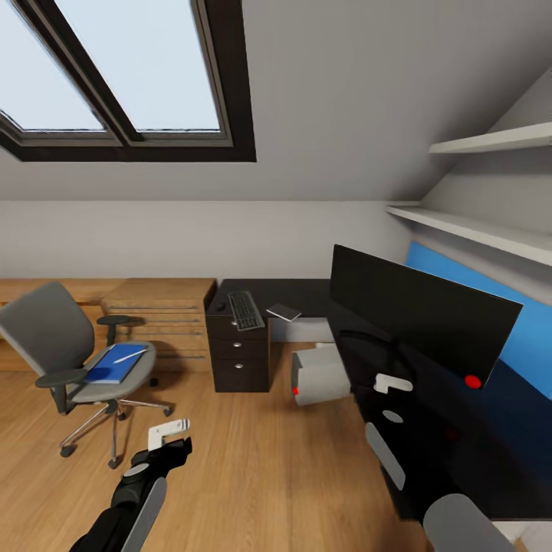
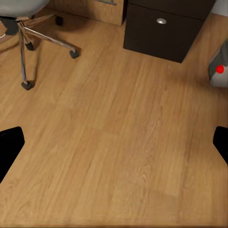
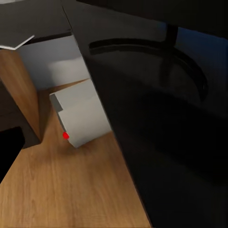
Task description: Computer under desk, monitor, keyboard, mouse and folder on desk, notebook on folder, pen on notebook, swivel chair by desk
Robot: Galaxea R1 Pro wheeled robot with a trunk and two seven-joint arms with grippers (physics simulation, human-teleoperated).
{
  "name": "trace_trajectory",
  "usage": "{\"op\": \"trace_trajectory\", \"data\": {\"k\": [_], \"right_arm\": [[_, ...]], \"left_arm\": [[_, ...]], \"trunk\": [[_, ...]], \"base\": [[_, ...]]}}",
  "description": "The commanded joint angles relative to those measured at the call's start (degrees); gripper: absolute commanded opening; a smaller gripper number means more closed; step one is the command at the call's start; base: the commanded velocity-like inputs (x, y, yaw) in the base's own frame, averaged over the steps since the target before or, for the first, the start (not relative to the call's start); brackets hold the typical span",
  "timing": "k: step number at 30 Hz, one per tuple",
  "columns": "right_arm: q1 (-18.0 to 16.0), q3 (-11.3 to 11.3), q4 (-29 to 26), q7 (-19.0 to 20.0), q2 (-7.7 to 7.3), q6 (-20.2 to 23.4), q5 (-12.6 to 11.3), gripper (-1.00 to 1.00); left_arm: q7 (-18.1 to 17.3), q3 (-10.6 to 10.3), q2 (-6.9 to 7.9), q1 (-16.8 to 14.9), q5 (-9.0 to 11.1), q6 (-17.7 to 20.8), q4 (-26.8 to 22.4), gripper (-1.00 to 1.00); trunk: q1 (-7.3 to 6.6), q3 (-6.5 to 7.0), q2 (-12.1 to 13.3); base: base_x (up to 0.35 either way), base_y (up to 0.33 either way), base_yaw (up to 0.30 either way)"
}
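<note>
— What do the fingers show?
— The left gripper (image 1: pixel 170 434) hangs over bare wooden floor (image 2: pixel 118 142), fingers spread and empty. The right gripper (image 1: pixel 392 385) hovers above the black-topped corner desk (image 1: pixel 429 429); it is parted.
— And beyond them?
— The grey padded swivel chair (image 1: pixel 46 337) carries the flat bright blue folder (image 1: pixel 115 364), a thin pale pen (image 1: pixel 129 356) on top. The wide black monitor (image 1: pixel 422 314) and slim grey keyboard (image 1: pixel 245 310) sit on the desk; the small grey computer tower (image 1: pixel 320 376) stands beneath it.
</note>
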Motion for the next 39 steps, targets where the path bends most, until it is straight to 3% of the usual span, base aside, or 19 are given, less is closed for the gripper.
{"op": "trace_trajectory", "data": {"k": [1,30,37,39], "right_arm": [[0.0,0.3,-0.2,-0.5,-0.12,0.2,-0.3,1.0],[0.0,0.4,-0.3,-0.3,0.44,-0.9,-0.6,1.0],[0.0,0.4,-0.3,-0.4,0.46,-3.8,-0.6,1.0],[0.0,0.4,-0.2,-0.3,0.41,-4.5,-0.5,1.0]], "left_arm": [[0.6,-0.2,0.06,0.0,0.6,0.1,0.0,1.0],[0.9,-0.1,0.01,0.0,0.4,-0.1,3.4,1.0],[0.9,0.6,0.36,0.0,0.4,-1.3,3.3,1.0],[0.8,2.7,0.45,0.0,0.4,-1.5,3.3,1.0]], "trunk": [[0.03,-0.08,-0.1],[0.03,-0.08,-0.1],[0.03,-0.08,-0.1],[0.03,-0.08,-0.1]], "base": [[0.0,-0.221,0.0],[0.0,-0.329,0.0],[0.0,-0.346,0.0],[0.0,-0.321,0.0]]}}
